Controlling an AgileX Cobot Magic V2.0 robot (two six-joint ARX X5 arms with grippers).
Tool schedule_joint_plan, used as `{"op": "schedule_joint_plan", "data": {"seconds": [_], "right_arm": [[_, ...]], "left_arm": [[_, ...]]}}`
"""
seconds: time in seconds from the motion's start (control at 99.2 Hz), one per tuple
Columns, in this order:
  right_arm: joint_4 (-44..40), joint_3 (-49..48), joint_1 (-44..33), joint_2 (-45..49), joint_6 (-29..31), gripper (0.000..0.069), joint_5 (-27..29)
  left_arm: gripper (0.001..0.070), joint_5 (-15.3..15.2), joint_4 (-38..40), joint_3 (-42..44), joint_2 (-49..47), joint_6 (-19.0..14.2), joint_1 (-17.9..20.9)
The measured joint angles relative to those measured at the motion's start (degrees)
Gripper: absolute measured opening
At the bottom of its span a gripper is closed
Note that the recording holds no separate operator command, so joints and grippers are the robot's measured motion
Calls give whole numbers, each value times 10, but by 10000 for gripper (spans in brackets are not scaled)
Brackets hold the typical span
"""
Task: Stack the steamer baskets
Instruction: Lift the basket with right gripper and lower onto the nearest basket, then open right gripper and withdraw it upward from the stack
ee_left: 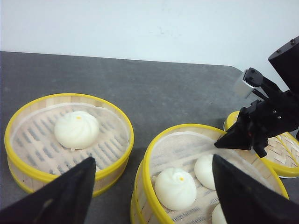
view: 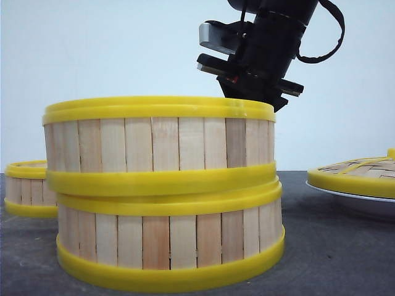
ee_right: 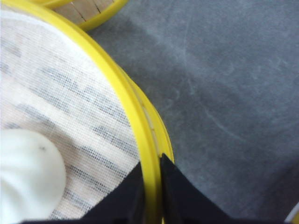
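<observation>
Baskets stand two high at the table's middle: top basket (view: 159,145) sits on the bottom basket (view: 170,240), slightly skewed. Right gripper (ee_right: 150,186) pinches the top basket's yellow rim (buns lie on cloth inside). Left gripper (ee_left: 149,186) hangs wide and empty above. Third basket (ee_left: 69,137), one bun inside, stands apart at left.

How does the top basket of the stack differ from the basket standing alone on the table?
The top basket rests on another basket; the lone basket stands on the table. The top basket holds several buns, the lone basket one. The right gripper pinches the top basket's rim; nothing touches the lone basket. Both share yellow rims, slatted walls and cloth liners.
</observation>
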Motion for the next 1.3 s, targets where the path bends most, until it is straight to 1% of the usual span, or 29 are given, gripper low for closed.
{"op": "schedule_joint_plan", "data": {"seconds": [0.585, 0.746, 1.049, 1.099, 1.21, 1.25, 1.301], "right_arm": [[-10, 1, -4, 0, 0, 21, 2], [-28, 2, -5, 1, 0, 20, 19], [-34, 2, -5, 2, -1, 22, 19], [-33, 2, -5, 2, -2, 49, 21], [-27, 2, -6, 2, -2, 185, 26], [-21, 2, -7, 1, -2, 210, 27], [-12, 1, -9, -3, -2, 227, 28]], "left_arm": [[479, 0, 0, 0, 0, 2, 0], [479, 0, 0, 0, 0, 2, 0], [479, 0, 0, 0, 0, 3, 0], [479, 0, 0, 0, 0, 4, 0], [479, 0, 0, 0, 0, 7, 0], [479, 0, 0, 0, 0, 9, 0], [479, 0, 0, 0, 0, 11, 0]]}}
